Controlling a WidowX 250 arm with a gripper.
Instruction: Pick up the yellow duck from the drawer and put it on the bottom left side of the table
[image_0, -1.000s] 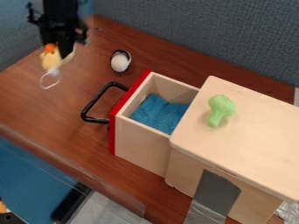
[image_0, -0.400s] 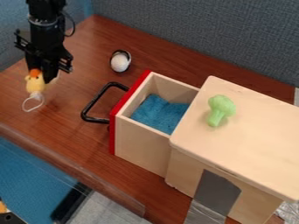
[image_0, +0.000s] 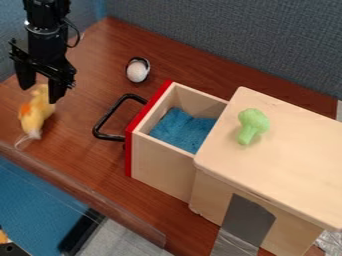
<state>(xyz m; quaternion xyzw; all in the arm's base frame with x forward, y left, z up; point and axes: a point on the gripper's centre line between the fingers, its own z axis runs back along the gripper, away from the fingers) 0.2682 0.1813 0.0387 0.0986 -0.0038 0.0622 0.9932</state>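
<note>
Camera view: we have one black end effector (image_0: 41, 95) at the far left, pointing down over the brown wooden surface (image_0: 87, 170); its two fingers stand apart, open. One yellow duck (image_0: 37, 117), with an orange patch: we place it at the left of the surface, close to the near edge, its far end between the fingertips and the rest of it on the near side of them. One pale loop (image_0: 25, 139), at the duck's near end.

Right of these, we count one open wooden drawer (image_0: 160, 162), red front facing left, fitted with one black handle (image_0: 103, 117). Inside it, we see one blue cloth (image_0: 179, 131). The drawer juts from one pale wooden cabinet (image_0: 287, 160), at the right; on the cabinet's top, one green toy broccoli (image_0: 252, 125). Beyond the handle, apart from the drawer, we record one rounded item, white with a black rim (image_0: 137, 70). Along the far side, we have one grey fabric partition (image_0: 247, 45).
</note>
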